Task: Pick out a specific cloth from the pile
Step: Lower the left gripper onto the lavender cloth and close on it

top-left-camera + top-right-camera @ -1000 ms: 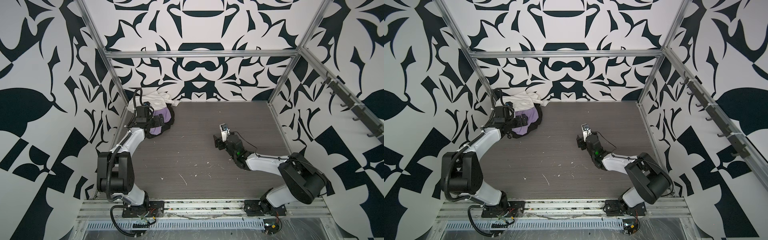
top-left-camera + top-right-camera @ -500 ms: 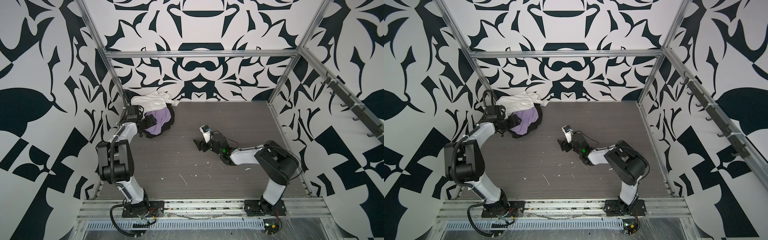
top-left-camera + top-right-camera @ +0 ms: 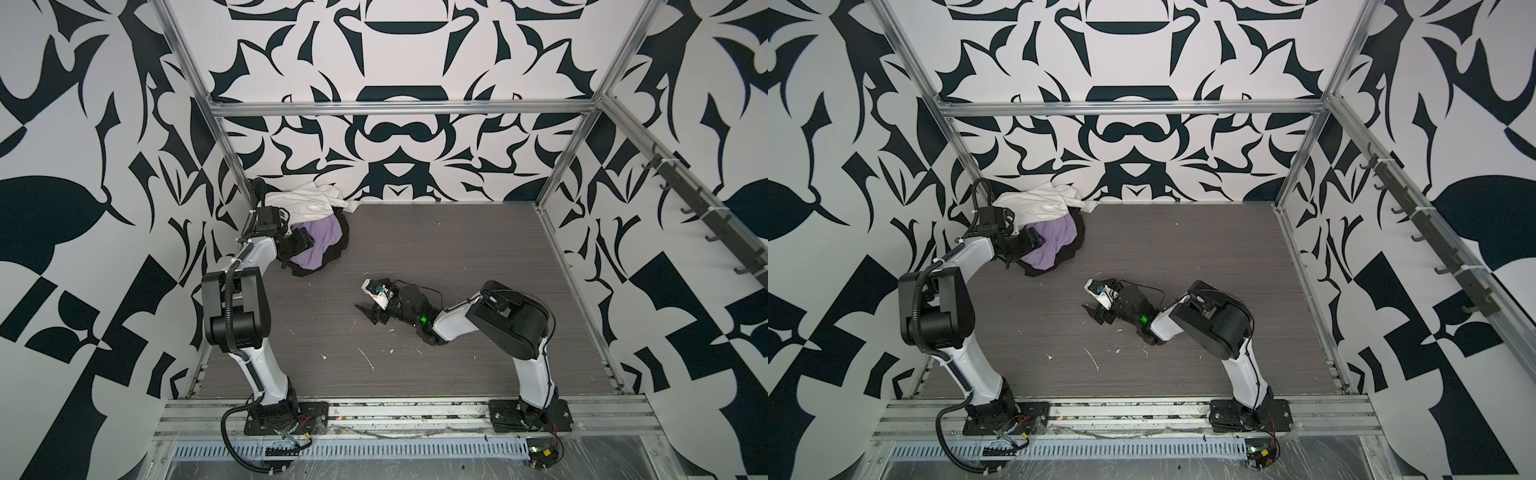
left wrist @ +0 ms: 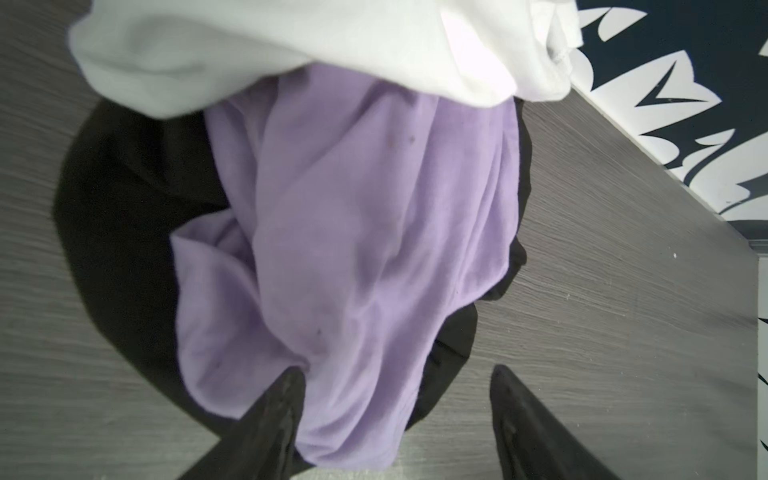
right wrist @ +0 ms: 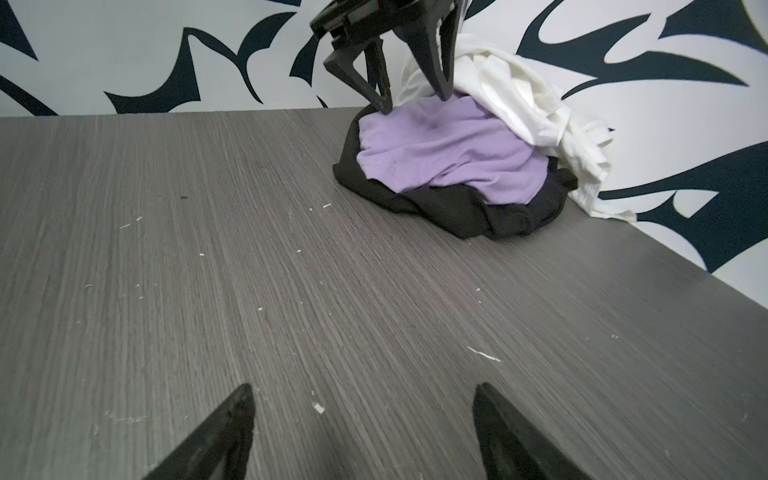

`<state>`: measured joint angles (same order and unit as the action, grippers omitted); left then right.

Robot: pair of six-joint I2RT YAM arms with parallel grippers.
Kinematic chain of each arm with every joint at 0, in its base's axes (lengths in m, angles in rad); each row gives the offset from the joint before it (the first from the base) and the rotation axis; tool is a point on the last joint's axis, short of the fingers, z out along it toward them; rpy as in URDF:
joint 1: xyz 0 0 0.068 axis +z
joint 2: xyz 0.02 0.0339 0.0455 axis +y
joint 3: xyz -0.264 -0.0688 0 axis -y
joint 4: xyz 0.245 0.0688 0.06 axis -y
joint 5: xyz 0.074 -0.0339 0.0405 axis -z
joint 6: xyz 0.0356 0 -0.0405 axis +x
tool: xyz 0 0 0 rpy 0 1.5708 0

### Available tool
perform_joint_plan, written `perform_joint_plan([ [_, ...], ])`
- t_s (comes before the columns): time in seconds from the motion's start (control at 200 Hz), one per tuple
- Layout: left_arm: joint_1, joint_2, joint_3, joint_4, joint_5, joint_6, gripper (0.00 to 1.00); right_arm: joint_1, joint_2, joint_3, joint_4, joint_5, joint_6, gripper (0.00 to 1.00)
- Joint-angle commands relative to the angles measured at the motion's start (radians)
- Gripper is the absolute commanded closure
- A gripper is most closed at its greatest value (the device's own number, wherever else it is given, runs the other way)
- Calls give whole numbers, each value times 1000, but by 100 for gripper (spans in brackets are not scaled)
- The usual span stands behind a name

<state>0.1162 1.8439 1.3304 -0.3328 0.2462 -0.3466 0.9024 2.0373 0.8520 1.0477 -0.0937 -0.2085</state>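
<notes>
Top views, read from the left: the white-and-black left arm rises from its base at 7 o'clock on the dark grey wood-grain table (image 3: 457, 249). It reaches along the left edge to the pile (image 3: 316, 232) of soft fabrics. The pile sits in the 11 o'clock corner, close to the aluminium frame post (image 3: 226, 145) and the patterned back wall.

The crumpled off-white cloth (image 3: 307, 203) lies rearmost, against that wall. The thin, wrinkled lavender cloth (image 3: 320, 245) lies in front of it, partly under its edge. It rests on the rumpled black cloth (image 3: 303, 271), which rims it on the open side.

The left gripper (image 3: 306, 244) is at the lavender cloth's 9 o'clock side. In the left wrist view its black fingers (image 4: 278, 415) stand apart with lavender folds between them. One tip presses into the fabric; whether the other touches I cannot tell. Nothing is clamped.

From the black rim out to the 3 o'clock frame rail the table is open wood grain, strewn with small white crumbs (image 3: 368, 359).

The right gripper (image 3: 370, 308) hangs low near the table's middle, pointing toward 10 o'clock and well apart from the pile. In the right wrist view its claw is spread wide over bare table, holding nothing. Its arm bends back to a base at 5 o'clock.

Any lettering on the arms is too small to read.
</notes>
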Motion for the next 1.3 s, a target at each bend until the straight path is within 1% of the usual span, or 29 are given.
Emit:
perform_joint_plan([
  [0.0,6,12,22,-48,-43,5,27,-5,-26,29,50,40,-41,16],
  [0.205,6,33,40,-62,-61,17,30,2,-15,71,-17,30,-45,15],
  [0.275,6,48,54,-75,-71,27,33,7,-11,80,-26,24,-41,16],
  [0.41,7,76,77,-107,-123,24,34,13,-9,85,-39,15,-37,16],
  [0.46,10,86,84,-110,-118,18,35,14,-9,85,-44,15,-37,16],
  [0.59,11,98,98,-120,-145,17,35,13,-13,81,-51,16,-42,16],
  [0.695,11,108,108,-120,-140,17,38,14,-15,77,-53,17,-42,15],
  [0.93,10,134,119,-123,-112,-1,52,14,-26,63,-45,23,-40,16],
  [1.01,10,130,118,-124,-114,-1,58,13,-31,58,-42,26,-40,16],
  [1.21,12,107,140,-147,-102,6,79,14,-30,43,-21,34,-19,16],
  [1.295,15,95,148,-159,-102,13,85,13,-29,41,-13,33,-11,16],
])
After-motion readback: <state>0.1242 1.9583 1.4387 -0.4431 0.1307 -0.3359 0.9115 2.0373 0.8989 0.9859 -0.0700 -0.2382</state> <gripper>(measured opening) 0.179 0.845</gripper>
